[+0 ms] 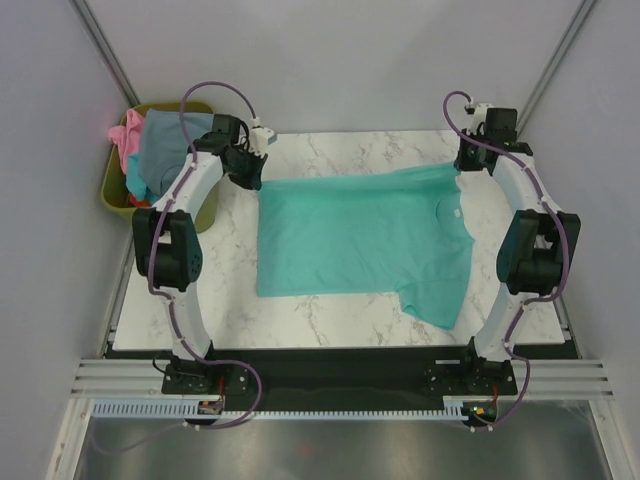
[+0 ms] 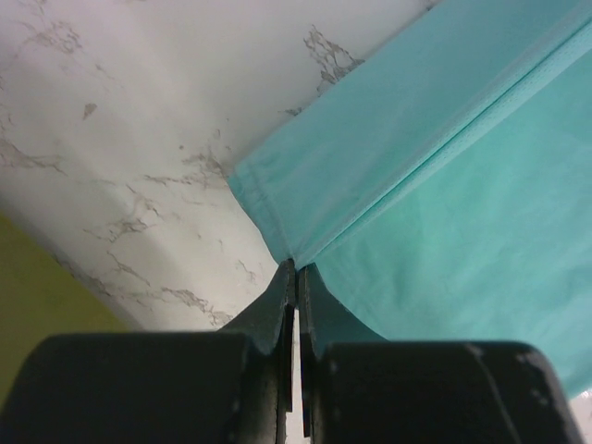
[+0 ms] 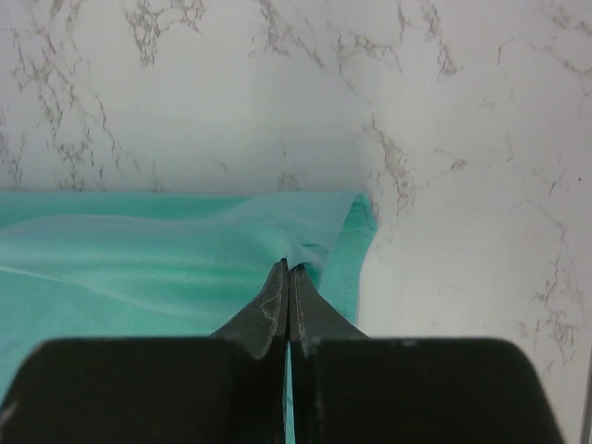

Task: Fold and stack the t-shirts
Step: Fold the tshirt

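Starting at the left, a green bin (image 1: pixel 110 195) stands beside the far left corner of the table (image 1: pixel 330 312). A pink shirt (image 1: pixel 124 135) and a grey-blue shirt (image 1: pixel 165 143) are heaped in it, unfolded. A scrap of the red-orange shirt (image 1: pixel 141 203) shows low in the pile, too little to tell how it lies. These look to be waiting their turn.

The left gripper (image 2: pixel 296 276) is clamped tight on the far left corner of the teal shirt (image 1: pixel 360 235), and the cloth is drawn to a point between its closed fingers. The shirt lies spread on the marble except for its lifted far edge, with its hem to the left, its collar to the right and one sleeve reaching toward the near edge. The right gripper (image 3: pixel 288 270) is pinched the same way on the far right corner, where the cloth bunches at its tips.

Gripping both far corners at once probably lets the arms carry the far edge over evenly for a first fold.

The far sleeve cannot be made out, so I cannot tell whether the right pinch has sleeve or shoulder. Each gripper's body blocks the bottom of its own wrist view, and how many layers each pinch holds is unclear.
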Controlling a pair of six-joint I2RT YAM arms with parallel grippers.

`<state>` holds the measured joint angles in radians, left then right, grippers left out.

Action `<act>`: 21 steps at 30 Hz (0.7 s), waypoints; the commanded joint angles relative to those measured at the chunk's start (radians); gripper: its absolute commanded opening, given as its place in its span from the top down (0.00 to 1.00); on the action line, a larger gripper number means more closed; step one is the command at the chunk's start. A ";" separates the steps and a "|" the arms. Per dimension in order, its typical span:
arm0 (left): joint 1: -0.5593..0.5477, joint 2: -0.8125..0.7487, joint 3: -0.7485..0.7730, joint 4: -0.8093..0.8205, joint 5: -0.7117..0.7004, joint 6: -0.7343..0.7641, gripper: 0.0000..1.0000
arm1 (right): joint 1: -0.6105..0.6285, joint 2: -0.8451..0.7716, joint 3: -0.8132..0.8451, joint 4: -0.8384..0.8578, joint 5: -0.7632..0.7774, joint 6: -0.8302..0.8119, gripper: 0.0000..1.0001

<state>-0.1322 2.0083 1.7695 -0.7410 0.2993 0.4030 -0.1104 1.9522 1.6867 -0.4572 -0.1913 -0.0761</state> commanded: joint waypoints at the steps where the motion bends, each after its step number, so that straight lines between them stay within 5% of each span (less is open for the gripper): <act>1: 0.009 -0.097 -0.054 -0.006 0.029 -0.012 0.98 | -0.008 -0.111 -0.073 0.011 -0.019 -0.016 1.00; 21: 0.008 -0.100 -0.241 -0.092 0.130 -0.041 0.98 | -0.009 -0.068 -0.208 -0.021 -0.043 -0.064 1.00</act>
<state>-0.1322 1.9049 1.5555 -0.8032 0.3954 0.3981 -0.1150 1.8744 1.4933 -0.4702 -0.2131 -0.1162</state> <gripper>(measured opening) 0.033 0.009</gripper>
